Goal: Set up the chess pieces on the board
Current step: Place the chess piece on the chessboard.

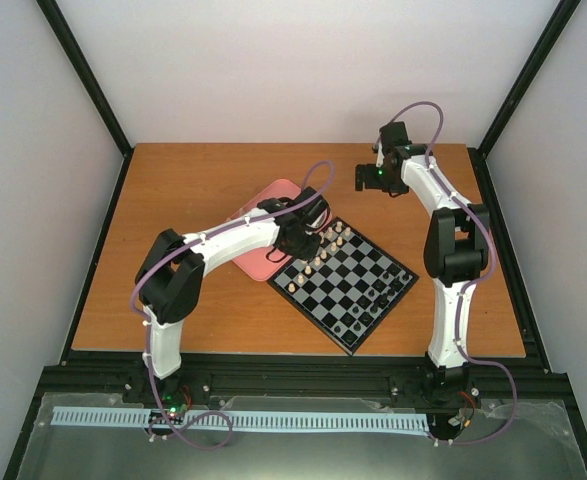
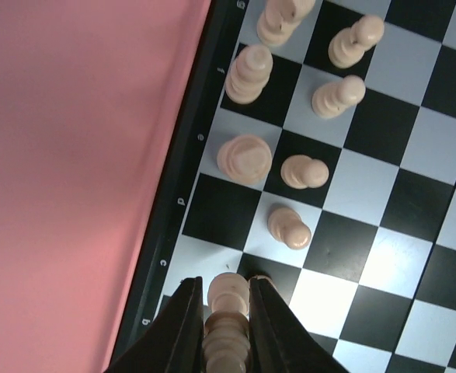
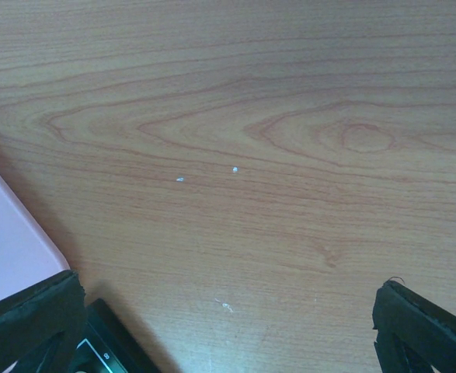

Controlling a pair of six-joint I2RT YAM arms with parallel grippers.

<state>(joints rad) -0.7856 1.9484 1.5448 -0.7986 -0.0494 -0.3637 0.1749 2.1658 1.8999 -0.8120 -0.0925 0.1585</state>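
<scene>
Between the two dark fingers of the left claw (image 2: pixel 224 291), a cream chess piece (image 2: pixel 228 342) is clamped over the board (image 2: pixel 383 264), at its lettered edge by the marks b and c; whether it touches the square cannot be told. More cream pieces (image 2: pixel 245 158) stand on squares along that edge. Just beside the edge lies the pink tray (image 2: pixel 72 171). Small black pieces (image 1: pixel 381 292) sit at the board's opposite side. Well apart, the right claw (image 3: pixel 224 322) hangs spread wide over the wooden desk (image 3: pixel 251 116).

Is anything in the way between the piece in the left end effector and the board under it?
Nothing visible. The left end effector holds the cream piece over the board's edge row; the nearest pawn stands clear of it.
</scene>
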